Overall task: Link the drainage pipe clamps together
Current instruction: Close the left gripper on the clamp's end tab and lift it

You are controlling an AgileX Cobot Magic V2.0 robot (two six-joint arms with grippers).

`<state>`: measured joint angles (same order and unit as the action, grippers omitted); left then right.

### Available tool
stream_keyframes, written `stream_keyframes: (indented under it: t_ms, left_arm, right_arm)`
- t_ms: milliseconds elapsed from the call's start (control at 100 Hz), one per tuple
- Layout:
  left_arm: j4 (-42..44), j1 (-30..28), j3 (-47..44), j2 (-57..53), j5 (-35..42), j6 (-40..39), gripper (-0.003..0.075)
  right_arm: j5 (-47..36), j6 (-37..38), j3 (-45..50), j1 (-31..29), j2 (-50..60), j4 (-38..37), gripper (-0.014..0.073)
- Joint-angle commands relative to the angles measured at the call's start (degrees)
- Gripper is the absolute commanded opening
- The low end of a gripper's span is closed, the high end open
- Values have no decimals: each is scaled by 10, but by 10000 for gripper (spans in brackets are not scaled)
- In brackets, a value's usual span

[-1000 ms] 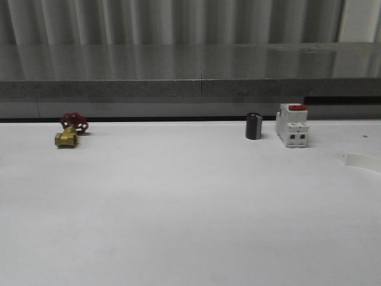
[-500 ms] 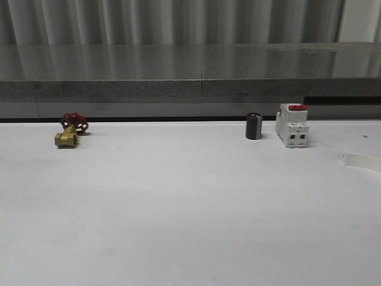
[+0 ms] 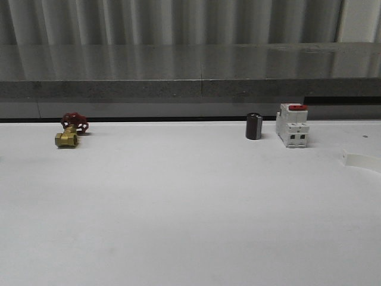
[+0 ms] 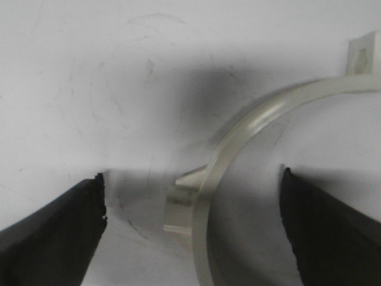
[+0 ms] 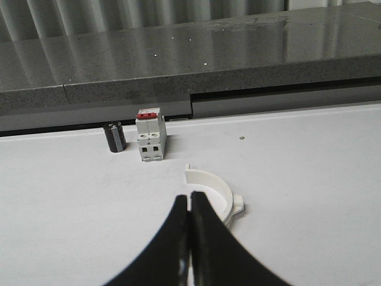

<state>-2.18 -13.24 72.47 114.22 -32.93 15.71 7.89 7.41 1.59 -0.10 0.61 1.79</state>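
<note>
- Between the earlier front pictures and this one, nothing on the desk (image 3: 178,202) has shifted: the brass valve (image 3: 66,138), the small dark cylinder (image 3: 253,126) and the white switch with a red top (image 3: 292,125) sit just where they did. Take that as a sign you are at the very start, with no joining done.
- The sliver of white at the right edge of the front view is one clamp half (image 3: 361,160), and it has not moved either. In the right wrist view you see that same right-hand clamp half (image 5: 209,195) lying flat on the desk, near the switch and well clear of it.
- Your right gripper (image 5: 189,205) has its fingers (image 5: 202,238) pressed together, holding nothing. The tips sit in line with the half-ring's arc; they are well above it, not touching it.
- Your left gripper (image 4: 190,185) has its fingers (image 4: 53,226) spread wide, straddling the left-hand clamp half (image 4: 238,143), which lies on the desk with a tab between them. Nothing is gripped yet.
- The two halves are well apart, one by each arm. Judging by this, you are closer to a grasp on the left; the right must open before it can take its piece.
- Expect thin, slippery plastic; a pinch across the band may make it skid.
</note>
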Motion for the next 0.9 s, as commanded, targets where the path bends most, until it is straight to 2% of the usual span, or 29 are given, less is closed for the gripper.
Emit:
stream_keyframes:
  t_ms: [0, 360, 450, 570, 630, 700, 780, 890]
  left_arm:
    - [-5, -3, 14, -20, 22, 0, 588]
    - [-6, -3, 14, -20, 14, 0, 574]
    - [-6, -3, 14, -20, 3, 0, 496]
    - [-6, -3, 14, -20, -13, 0, 318]
    - [-6, -3, 14, -20, -21, 0, 204]
    - [-6, -3, 14, -24, -25, 0, 114]
    - [-10, -3, 14, -31, -34, -5, 76]
    - [-45, -2, 14, -53, -51, -19, 74]
  right_arm:
    - [-45, -1, -9, 1, 11, -6, -118]
    - [-45, -1, -9, 1, 11, -6, -118]
    - [-45, -1, -9, 1, 11, -6, -118]
    - [-45, -1, -9, 1, 11, -6, -118]
    - [-45, -1, -9, 1, 11, -6, -118]
    - [-45, -1, -9, 1, 11, -6, -118]
    - [-45, -1, -9, 1, 11, -6, -118]
    - [-45, -1, -9, 1, 11, -6, -118]
